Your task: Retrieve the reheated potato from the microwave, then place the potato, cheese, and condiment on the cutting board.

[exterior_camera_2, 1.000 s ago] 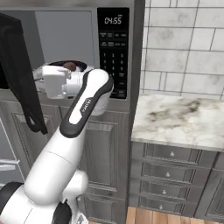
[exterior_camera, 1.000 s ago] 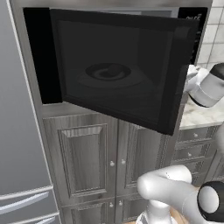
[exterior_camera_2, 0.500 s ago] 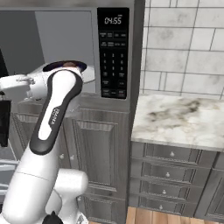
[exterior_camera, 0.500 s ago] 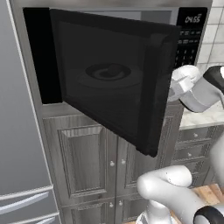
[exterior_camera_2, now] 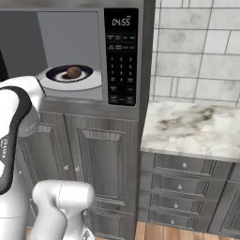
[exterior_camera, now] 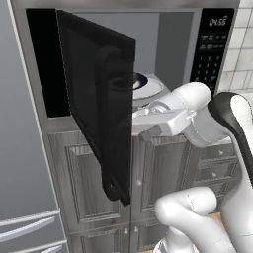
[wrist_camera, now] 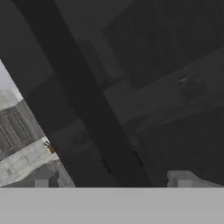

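Right base view shows the potato [exterior_camera_2: 73, 71], likely firm, light and roll-prone, best pinched across its middle, centred on the turntable plate [exterior_camera_2: 91, 80] inside the microwave [exterior_camera_2: 123, 56], door [exterior_camera: 99, 108] open at 9 o'clock; end effector [wrist_camera: 113, 180] state unclear.

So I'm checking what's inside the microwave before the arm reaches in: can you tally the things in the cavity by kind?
Potato: 1
Plate under the potato: 1
Turntable: 1
Total: 3 things in the microwave, its door swung open.
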Tool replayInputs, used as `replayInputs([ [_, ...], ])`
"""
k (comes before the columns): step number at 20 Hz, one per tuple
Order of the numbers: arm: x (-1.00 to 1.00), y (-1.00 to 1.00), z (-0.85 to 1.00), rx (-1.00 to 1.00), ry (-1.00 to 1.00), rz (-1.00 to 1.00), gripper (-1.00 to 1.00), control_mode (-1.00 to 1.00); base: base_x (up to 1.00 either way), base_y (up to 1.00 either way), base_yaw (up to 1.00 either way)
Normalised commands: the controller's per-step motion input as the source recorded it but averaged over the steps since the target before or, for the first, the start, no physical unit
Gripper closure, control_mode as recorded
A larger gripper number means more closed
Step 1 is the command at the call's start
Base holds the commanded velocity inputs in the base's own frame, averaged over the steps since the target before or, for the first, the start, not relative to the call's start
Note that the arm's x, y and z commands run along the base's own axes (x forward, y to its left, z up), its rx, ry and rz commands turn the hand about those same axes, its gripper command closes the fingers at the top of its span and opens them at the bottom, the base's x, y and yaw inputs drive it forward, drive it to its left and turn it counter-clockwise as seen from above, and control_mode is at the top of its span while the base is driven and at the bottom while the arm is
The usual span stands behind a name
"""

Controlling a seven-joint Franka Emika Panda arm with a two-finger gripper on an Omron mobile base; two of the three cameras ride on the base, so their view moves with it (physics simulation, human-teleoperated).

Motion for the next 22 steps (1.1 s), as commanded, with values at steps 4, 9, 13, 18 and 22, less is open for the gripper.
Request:
replayInputs([
  [4,-0.16,0.49,0.05,0.02,-0.13,-0.15,-1.0,-1.0,0.0,0.0,0.0],
  [9,0.17,-0.83,0.23,-0.1,-0.04,-0.28,-1.0,-1.0,0.0,0.0,0.0],
  [13,0.21,-0.94,0.18,-0.18,-0.02,-0.36,-1.0,-1.0,0.0,0.0,0.0],
  [18,0.38,-0.52,0.35,-0.27,-0.02,-0.39,-1.0,-1.0,0.0,0.0,0.0],
  [22,0.35,-0.18,0.45,-0.36,-0.06,-0.42,-1.0,-1.0,0.0,0.0,0.0],
])
